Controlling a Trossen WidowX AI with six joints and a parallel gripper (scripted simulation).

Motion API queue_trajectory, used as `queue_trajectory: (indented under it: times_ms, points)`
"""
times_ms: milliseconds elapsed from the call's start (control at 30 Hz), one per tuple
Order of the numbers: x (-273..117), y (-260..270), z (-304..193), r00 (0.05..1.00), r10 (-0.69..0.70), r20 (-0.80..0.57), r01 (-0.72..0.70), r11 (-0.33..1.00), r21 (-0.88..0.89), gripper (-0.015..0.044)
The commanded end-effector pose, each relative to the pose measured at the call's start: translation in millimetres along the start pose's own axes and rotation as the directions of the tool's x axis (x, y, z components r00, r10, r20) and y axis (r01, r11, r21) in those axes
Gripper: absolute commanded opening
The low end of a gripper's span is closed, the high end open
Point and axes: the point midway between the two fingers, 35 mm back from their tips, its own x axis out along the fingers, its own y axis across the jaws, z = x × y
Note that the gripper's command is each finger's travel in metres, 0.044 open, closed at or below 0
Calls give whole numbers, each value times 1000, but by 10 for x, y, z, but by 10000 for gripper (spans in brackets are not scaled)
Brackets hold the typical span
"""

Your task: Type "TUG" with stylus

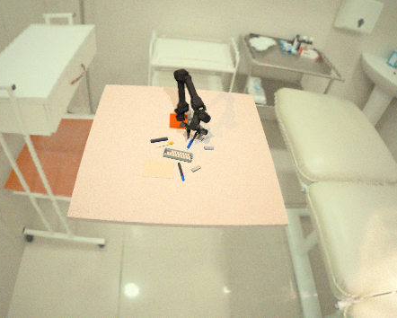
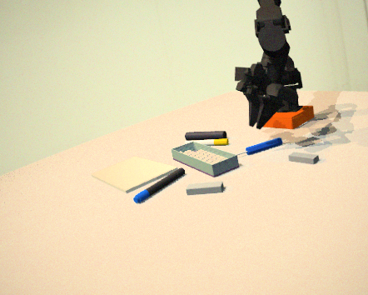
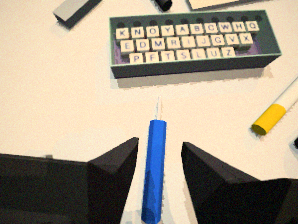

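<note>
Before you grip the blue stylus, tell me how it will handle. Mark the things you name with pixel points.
The stylus (image 1: pixel 190 143) (image 2: pixel 264 146) (image 3: pixel 154 170) looks stiff, its barrel straight and unbending. It may roll a little if nudged, being long and narrow, though its faceted sides could check that. The thin, pale tip (image 3: pixel 158 107) seems the most delicate part.
</note>
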Motion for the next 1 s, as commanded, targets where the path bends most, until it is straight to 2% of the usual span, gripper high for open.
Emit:
queue_trajectory:
  times_ms: [0, 967]
  points:
    - [31, -2, -13, 1000, -1, 4, 1, 1000, 5, 150]
    - [280, -12, -168, 1000, -1, 4, 1, 1000, 5, 150]
